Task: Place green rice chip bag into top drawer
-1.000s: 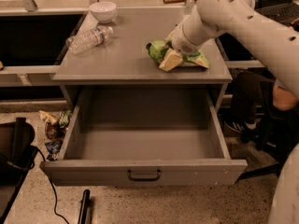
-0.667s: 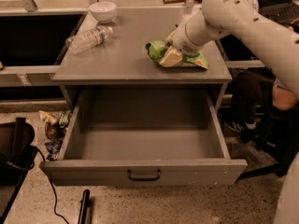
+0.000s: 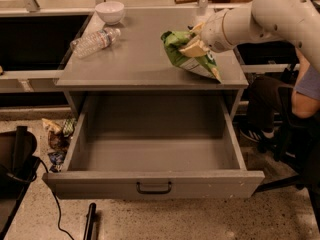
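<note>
The green rice chip bag [image 3: 192,58] is bright green with a white lower part and hangs tilted just above the right side of the cabinet top. My gripper [image 3: 192,45] is shut on the bag's upper part, and my white arm comes in from the upper right. The top drawer [image 3: 155,149] is pulled fully open below, wide and grey with nothing inside, and a small dark handle [image 3: 154,187] sits at the centre of its front panel. The bag is behind and above the drawer's back right corner.
A clear plastic water bottle [image 3: 95,42] lies on the cabinet top at the left, with a white bowl [image 3: 110,11] behind it. Snack packets [image 3: 57,136] lie on the floor left of the drawer. A seated person [image 3: 302,99] is at the right. A dark chair [image 3: 15,159] stands at the lower left.
The bag was lying on the cabinet top under my gripper; it is now lifted off the surface and hangs tilted from the shut gripper.
</note>
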### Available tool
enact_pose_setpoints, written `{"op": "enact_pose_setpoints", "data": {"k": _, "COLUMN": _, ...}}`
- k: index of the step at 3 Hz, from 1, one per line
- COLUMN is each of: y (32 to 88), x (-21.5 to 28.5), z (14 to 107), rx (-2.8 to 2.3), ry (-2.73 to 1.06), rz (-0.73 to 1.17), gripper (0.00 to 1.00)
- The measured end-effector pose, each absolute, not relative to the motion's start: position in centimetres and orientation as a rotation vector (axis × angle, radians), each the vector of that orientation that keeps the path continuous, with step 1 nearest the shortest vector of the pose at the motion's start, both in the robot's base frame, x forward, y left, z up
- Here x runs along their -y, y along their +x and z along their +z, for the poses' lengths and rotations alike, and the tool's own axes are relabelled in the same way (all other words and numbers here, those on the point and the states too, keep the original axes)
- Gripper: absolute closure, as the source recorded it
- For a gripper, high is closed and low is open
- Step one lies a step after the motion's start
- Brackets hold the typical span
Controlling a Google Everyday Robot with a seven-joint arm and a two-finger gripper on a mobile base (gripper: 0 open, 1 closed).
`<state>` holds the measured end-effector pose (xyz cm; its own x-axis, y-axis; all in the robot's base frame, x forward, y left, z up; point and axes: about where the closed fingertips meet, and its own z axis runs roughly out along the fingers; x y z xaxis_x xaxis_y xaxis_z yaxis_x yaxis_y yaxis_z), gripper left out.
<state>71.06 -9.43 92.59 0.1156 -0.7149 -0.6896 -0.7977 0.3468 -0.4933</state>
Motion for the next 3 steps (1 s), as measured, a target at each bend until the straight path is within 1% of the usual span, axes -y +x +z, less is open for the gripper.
{"op": "enact_pose_setpoints", "data": {"k": 1, "y": 71.1, "x": 9.4, "z": 92.6, "rx": -1.616, "ry": -1.389, "rz": 0.108, "gripper": 1.00}}
{"op": "enact_pose_setpoints", "data": {"k": 2, "y": 68.7, "x": 6.8, "z": 94.7, "rx": -1.500, "ry": -1.441, "rz": 0.146, "gripper": 1.00}}
{"op": "enact_pose_setpoints", "data": {"k": 3, "y": 64.0, "x": 3.2, "z": 96.7, "rx": -1.379, "ry": -1.556, "rz": 0.175, "gripper": 1.00}}
